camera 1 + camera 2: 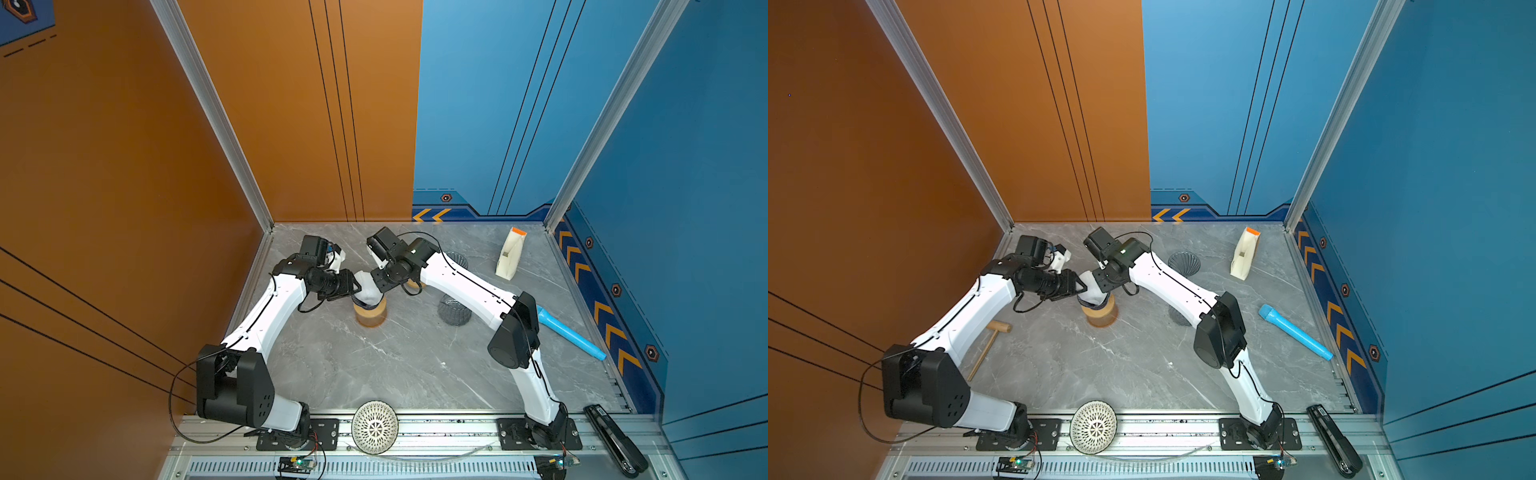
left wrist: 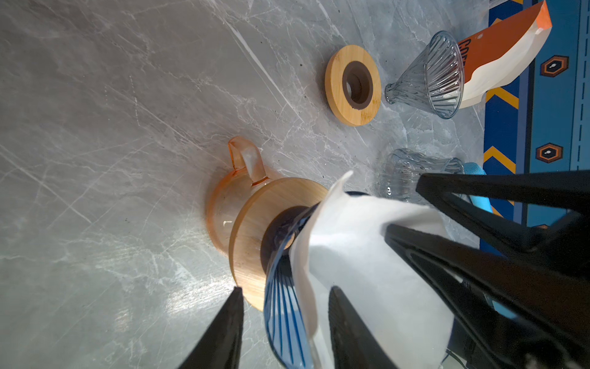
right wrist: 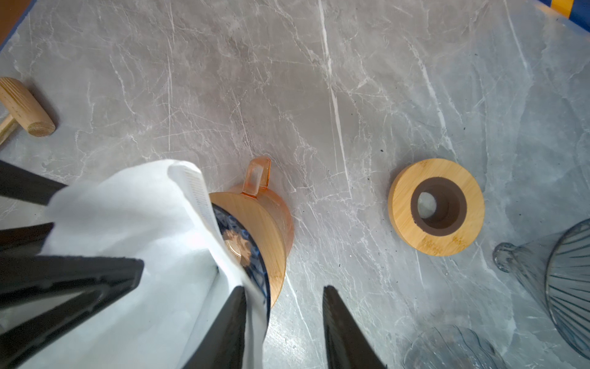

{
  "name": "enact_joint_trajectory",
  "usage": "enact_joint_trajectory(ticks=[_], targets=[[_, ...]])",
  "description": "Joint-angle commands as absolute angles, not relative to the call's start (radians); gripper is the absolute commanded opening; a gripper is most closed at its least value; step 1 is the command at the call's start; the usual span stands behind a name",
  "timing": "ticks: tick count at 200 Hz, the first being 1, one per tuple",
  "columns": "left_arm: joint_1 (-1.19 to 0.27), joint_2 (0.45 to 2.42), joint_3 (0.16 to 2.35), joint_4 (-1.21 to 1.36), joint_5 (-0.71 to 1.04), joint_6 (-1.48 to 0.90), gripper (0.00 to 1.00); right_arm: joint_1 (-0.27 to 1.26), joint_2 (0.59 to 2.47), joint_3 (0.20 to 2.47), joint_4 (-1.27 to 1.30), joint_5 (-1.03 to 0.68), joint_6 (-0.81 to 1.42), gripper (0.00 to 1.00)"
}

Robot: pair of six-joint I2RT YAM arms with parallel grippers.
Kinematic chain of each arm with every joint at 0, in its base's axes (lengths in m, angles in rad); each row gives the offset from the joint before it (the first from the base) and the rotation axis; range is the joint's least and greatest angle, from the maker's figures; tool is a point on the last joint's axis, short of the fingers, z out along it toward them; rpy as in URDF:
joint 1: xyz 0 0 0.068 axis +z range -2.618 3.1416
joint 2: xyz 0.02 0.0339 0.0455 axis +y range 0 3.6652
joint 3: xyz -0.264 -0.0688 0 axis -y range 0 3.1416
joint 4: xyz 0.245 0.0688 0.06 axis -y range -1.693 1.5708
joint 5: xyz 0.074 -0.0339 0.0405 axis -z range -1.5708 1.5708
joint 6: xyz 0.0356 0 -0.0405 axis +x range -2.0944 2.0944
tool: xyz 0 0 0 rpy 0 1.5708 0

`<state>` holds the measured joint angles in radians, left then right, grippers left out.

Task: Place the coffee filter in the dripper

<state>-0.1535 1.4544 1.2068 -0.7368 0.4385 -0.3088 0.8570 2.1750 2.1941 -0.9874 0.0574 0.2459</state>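
- Left gripper point(image 2: 285, 289), closest to the lens in its wrist view, stands spread astride the rim of the dripper point(image 2: 281, 313). One finger is outside the blue glass and one over the paper, clamping nothing.
- Right gripper point(image 3: 284, 287) is likewise spread, with the bench point(image 3: 319, 96) showing between its fingers. One finger lies against the coffee filter point(image 3: 143, 223), pinching nothing.
- Coffee filter sits partly in the dripper, leaning to one side, its edge proud of the rim. The dripper's base hole shows beside it, so I judge it not seated.
- Risk: a finger drawing away may drag the light paper out by friction.
- Risk: side load may tip the dripper, which merely rests by its wooden collar point(image 2: 252, 230) on the carafe point(image 2: 223, 204).
- Risk: both grippers crowd one rim, so contact between them is possible.
- Containers: the carafe appears empty. A second dripper point(image 2: 427, 76) stands on its narrow end, empty. A ribbed glass point(image 2: 412, 174) on the bench shows no contents.
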Motion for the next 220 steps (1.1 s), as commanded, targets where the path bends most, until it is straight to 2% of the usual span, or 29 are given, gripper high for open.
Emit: enact_joint_trajectory(ticks=[1,220], targets=[[-0.161,1.46,1.206,-0.767,0.44,-0.284,0.45,0.852,2.194,2.183,-1.029,0.061,0.265,0.39],[-0.164,1.503,1.193,-0.791,0.405,-0.25,0.45,0.857,2.236,2.177,-1.048,0.029,0.264,0.4]])
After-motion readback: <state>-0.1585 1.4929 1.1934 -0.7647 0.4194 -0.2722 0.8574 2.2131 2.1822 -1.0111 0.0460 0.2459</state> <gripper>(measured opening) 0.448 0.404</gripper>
